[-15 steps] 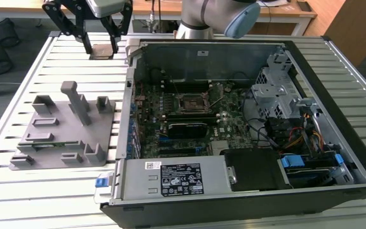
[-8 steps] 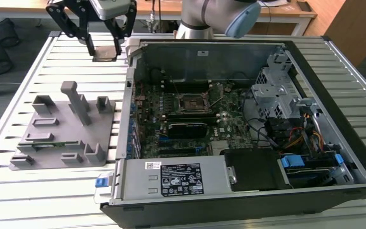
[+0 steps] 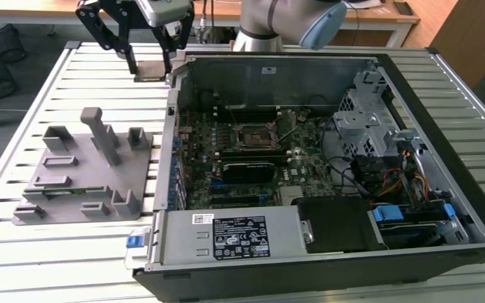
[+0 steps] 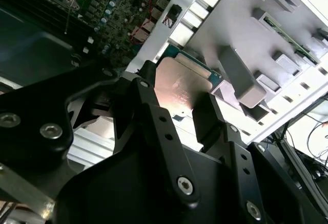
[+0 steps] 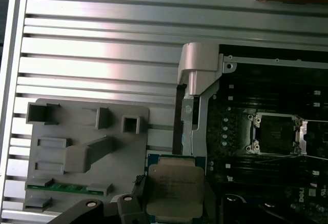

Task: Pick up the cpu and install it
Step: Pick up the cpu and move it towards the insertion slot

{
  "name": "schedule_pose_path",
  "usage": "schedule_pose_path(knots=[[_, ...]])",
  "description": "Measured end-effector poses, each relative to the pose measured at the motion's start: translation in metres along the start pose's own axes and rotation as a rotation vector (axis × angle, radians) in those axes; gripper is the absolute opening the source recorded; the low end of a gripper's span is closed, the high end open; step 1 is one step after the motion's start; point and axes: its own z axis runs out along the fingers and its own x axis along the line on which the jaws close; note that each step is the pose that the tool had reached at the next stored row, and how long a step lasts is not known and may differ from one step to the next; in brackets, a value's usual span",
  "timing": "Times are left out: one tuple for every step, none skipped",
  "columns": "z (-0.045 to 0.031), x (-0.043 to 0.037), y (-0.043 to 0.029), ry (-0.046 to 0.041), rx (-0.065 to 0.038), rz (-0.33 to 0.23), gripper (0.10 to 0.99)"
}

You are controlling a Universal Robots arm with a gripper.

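1. While the gripper (image 3: 149, 63) hangs over the slatted table (image 3: 74, 76), its fingers (image 4: 148, 106) are clamped on two opposite edges of the cpu (image 3: 152, 71). The cpu sits flat between them, clear of the table top.
2. In the exterior view the cpu is just outside the computer case (image 3: 310, 278), beside the corner nearest the arm's base. It's on the exterior view's left, well apart from the socket (image 3: 255, 136).
3. The exterior view gives the whole layout: open case, grey holder (image 3: 74, 173) on the table to the exterior view's left, gripper beyond both.
4. The first wrist view gives the cpu (image 5: 175, 185) lid-up with its green rim, seen between the holder's edge and the case wall. The socket (image 5: 274, 131) shows there too.
5. The second wrist view gives the grip close up: a black finger on each side of the shiny lid (image 4: 179, 88).
6. The case holds the motherboard (image 3: 225, 126) with the socket on it, plus a power supply (image 3: 234, 237), a drive cage (image 3: 369, 120) and cables.
7. The holder carries a green memory stick (image 3: 53, 190) lying in a slot.
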Motion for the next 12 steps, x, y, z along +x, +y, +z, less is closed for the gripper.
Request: schedule_pose_path(knots=[[0.0000, -0.0019, -0.0001, 0.0000, 0.000, 0.000, 0.533], [-0.0001, -0.0039, -0.0002, 0.0000, 0.000, 0.000, 0.533], [-0.0001, -0.0057, -0.0003, 0.0000, 0.000, 0.000, 0.533], [-0.0001, -0.0076, -0.0005, 0.0000, 0.000, 0.000, 0.533], [-0.0001, -0.0101, -0.0006, 0.0000, 0.000, 0.000, 0.533], [-0.0002, -0.0126, -0.0008, 0.0001, 0.000, 0.000, 0.533], [-0.0002, -0.0148, -0.0009, 0.0001, 0.000, 0.000, 0.533], [-0.0001, -0.0163, -0.0010, 0.0000, 0.000, 0.000, 0.533], [-0.0001, -0.0179, -0.0011, 0.0001, 0.000, 0.000, 0.533], [-0.0001, -0.0201, -0.0012, 0.0000, 0.000, 0.000, 0.533], [0.0000, -0.0223, -0.0014, 0.0001, 0.000, 0.000, 0.533], [0.0001, -0.0241, -0.0015, 0.0001, 0.000, 0.000, 0.533]])
